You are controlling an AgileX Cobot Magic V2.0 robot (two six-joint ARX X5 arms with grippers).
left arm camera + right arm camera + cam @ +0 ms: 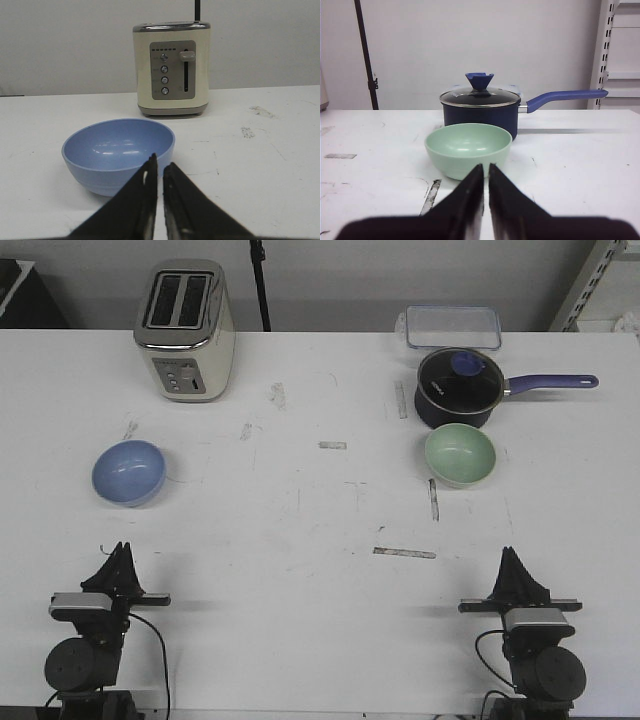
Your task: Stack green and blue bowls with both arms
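Note:
The blue bowl (130, 472) sits upright on the left of the white table; it also shows in the left wrist view (118, 153). The green bowl (460, 454) sits upright on the right, just in front of the saucepan; it also shows in the right wrist view (468, 149). My left gripper (118, 552) is shut and empty near the table's front edge, short of the blue bowl; in its wrist view (160, 165) the jaws stand almost together. My right gripper (509, 556) is shut and empty near the front edge, short of the green bowl, as in its wrist view (486, 168).
A cream toaster (185, 330) stands at the back left. A dark lidded saucepan (459, 387) with a purple handle (552, 383) stands right behind the green bowl. A clear lidded box (452, 327) lies at the back right. Tape marks dot the table (320, 520).

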